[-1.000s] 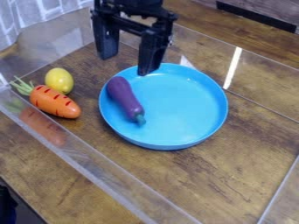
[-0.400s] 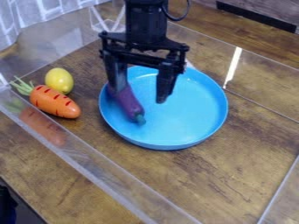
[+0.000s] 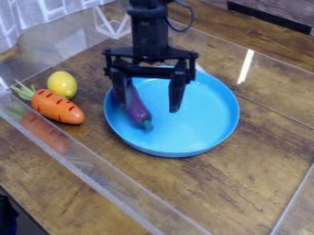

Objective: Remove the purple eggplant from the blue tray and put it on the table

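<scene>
On the left side of the blue tray (image 3: pixel 208 128) I see the purple eggplant (image 3: pixel 134 106) lying inside the rim, with my gripper (image 3: pixel 150 99) hanging over it, pointing straight down. Its 2 fingers (image 3: pixel 175 94) stand spread wide, 1 near the eggplant's upper end and the other over bare blue. Nothing is held. Whether that nearer finger touches the eggplant, I cannot tell. Left of the tray, an orange carrot (image 3: pixel 57 106) and a yellow lemon (image 3: pixel 61 84) rest on the table (image 3: pixel 245 188).

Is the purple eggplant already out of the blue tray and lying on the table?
No, the purple eggplant lies inside the blue tray, near its left rim.
</scene>
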Motion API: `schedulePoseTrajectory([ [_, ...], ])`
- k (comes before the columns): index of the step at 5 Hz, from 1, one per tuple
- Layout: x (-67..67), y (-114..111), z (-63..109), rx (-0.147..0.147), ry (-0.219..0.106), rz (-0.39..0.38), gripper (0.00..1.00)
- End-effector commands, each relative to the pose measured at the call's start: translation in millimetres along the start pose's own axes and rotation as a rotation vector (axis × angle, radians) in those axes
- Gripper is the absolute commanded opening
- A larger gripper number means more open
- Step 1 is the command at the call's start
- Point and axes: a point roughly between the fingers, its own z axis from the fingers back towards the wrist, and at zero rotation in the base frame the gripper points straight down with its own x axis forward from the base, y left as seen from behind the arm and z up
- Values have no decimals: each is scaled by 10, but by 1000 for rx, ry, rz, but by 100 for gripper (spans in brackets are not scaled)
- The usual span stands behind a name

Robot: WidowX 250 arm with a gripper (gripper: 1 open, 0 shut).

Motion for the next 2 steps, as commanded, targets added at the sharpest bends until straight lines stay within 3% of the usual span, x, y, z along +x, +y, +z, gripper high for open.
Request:
schedulePoseTrajectory([
  [1, 117, 46, 48, -21, -49, 89, 100],
  [2, 179, 55, 2, -20, -63, 140, 100],
])
